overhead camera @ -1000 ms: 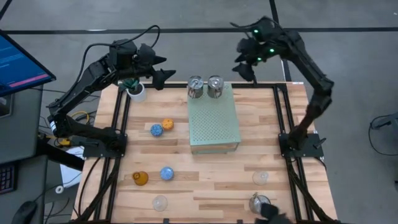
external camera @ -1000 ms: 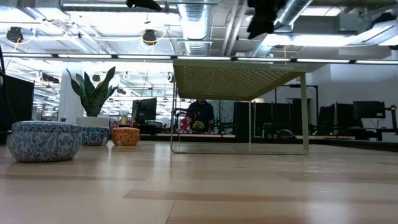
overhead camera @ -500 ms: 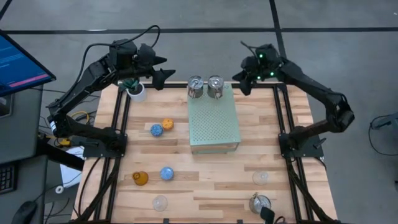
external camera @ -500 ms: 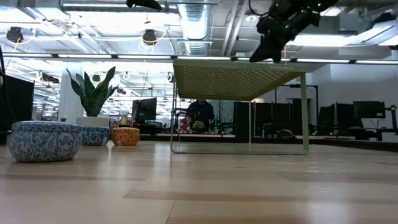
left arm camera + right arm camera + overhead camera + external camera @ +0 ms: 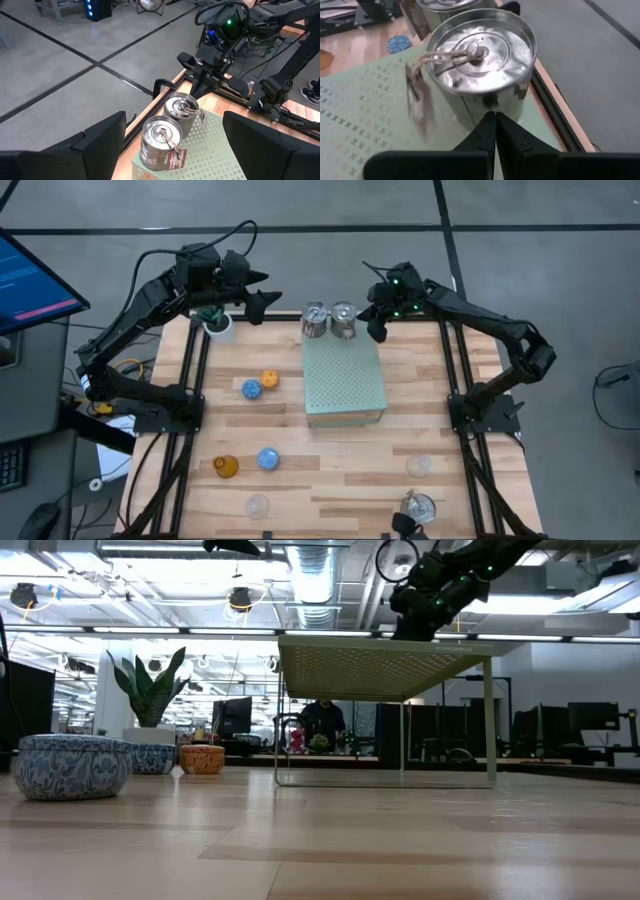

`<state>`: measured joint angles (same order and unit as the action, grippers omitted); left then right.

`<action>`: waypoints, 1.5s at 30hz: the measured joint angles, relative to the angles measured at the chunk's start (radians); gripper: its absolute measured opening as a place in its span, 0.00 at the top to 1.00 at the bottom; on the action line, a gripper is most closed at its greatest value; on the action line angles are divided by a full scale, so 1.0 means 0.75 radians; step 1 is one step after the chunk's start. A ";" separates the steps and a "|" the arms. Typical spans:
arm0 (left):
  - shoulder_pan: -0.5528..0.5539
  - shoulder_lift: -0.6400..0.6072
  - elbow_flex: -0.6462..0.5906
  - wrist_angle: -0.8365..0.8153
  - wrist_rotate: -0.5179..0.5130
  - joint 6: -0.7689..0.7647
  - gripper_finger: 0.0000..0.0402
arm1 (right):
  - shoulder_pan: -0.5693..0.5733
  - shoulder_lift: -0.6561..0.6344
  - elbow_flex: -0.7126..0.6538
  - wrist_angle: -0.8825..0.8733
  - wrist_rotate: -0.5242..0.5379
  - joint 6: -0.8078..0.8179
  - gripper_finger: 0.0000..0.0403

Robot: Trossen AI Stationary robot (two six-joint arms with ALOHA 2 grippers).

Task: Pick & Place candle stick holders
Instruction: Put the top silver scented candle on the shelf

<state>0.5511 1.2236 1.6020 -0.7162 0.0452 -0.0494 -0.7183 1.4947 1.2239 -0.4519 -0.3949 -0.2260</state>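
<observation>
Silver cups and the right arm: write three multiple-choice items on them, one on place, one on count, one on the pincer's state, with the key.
1. Where do two of the silver cups stand?
A. On the bare wood beside the plant
B. On the far end of the pale-green perforated block
C. On the floor

2. How many silver cups show in the high view?
A. One
B. Two
C. Three

3. How is the right pincer?
A. Shut, close to the nearer cup
B. Wide open around a blue holder
C. Holding the plant

Key: 1 B, the two silver cups sit on the pale-green perforated block. 2 C, a third silver cup stands at the table's near edge. 3 A, the right pincer shows its fingers together just short of the nearer cup. The left pincer waits open near the plant.
</observation>
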 joint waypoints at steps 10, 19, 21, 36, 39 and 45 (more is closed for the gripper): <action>0.000 0.000 0.000 0.000 0.000 -0.001 0.17 | 0.011 -0.001 0.001 0.117 -0.001 0.000 1.00; 0.000 0.000 0.000 0.001 0.000 -0.010 0.17 | 0.012 -0.043 0.001 0.121 0.004 0.037 1.00; 0.000 0.000 0.000 0.001 0.000 -0.010 0.17 | 0.015 -0.104 0.003 0.103 0.004 0.045 1.00; 0.000 0.000 0.000 0.010 0.000 -0.016 0.18 | 0.253 -0.014 0.003 0.017 0.018 0.040 1.00; 0.000 0.000 0.000 0.010 0.000 -0.016 0.18 | 0.245 0.018 0.002 0.045 0.046 0.018 1.00; 0.000 0.000 0.000 0.010 0.000 -0.025 0.18 | 0.205 0.042 0.002 0.106 0.089 -0.009 1.00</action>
<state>0.5510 1.2236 1.6020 -0.7086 0.0452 -0.0685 -0.5647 1.5261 1.2255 -0.3725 -0.3285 -0.2331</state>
